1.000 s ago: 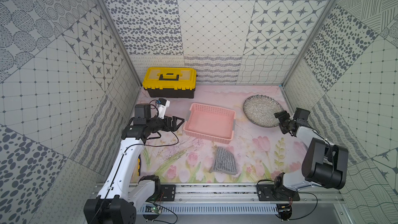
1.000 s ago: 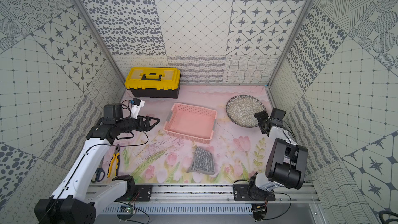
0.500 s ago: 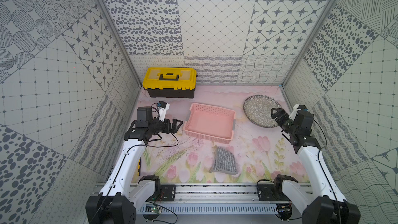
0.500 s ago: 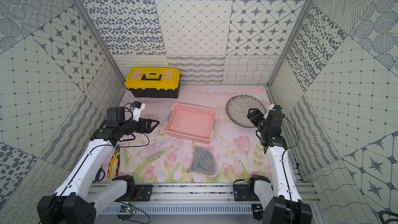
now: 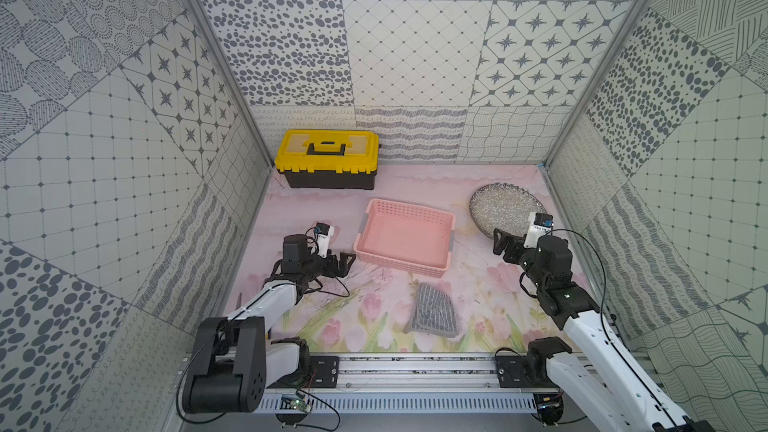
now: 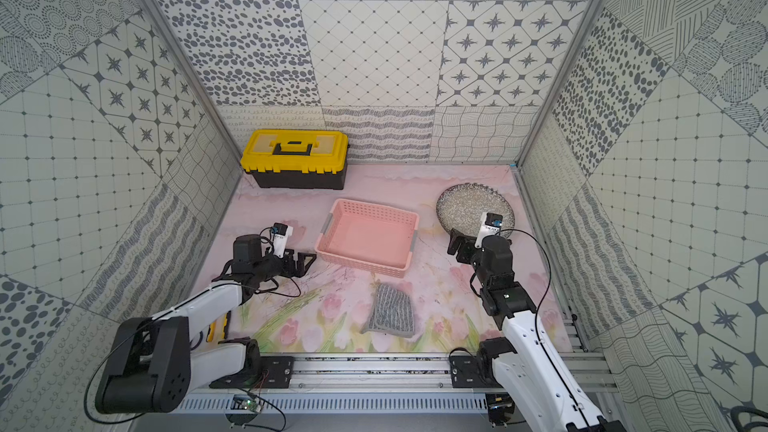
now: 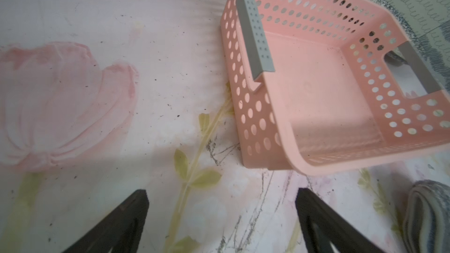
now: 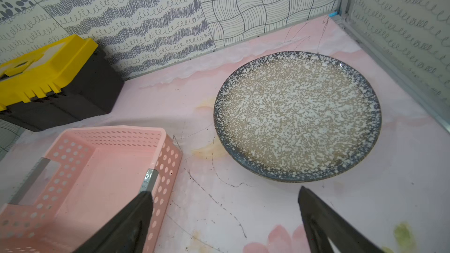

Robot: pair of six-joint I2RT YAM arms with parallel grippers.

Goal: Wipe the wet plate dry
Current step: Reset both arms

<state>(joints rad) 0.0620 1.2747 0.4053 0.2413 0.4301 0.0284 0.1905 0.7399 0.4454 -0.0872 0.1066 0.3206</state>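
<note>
The speckled plate point(image 5: 500, 209) point(image 6: 467, 204) lies flat at the back right of the mat, filling much of the right wrist view point(image 8: 297, 115). A folded grey cloth point(image 5: 434, 315) point(image 6: 390, 314) rests at the front centre; its edge shows in the left wrist view point(image 7: 423, 217). My right gripper point(image 5: 500, 241) point(image 8: 225, 191) hovers just in front of the plate's near rim, open and empty. My left gripper point(image 5: 347, 263) point(image 7: 221, 192) is open and empty, low over the mat beside the basket's left end.
A pink perforated basket point(image 5: 405, 209) stands mid-table between the arms. A yellow and black toolbox point(image 5: 328, 157) sits against the back wall at the left. Hand tools point(image 6: 218, 328) lie by the left arm's base. Patterned walls close in three sides.
The right arm unfolded and its gripper drew back a little from the plate's edge, its jaws spreading wider. The left gripper pulled back toward the front, still open.
</note>
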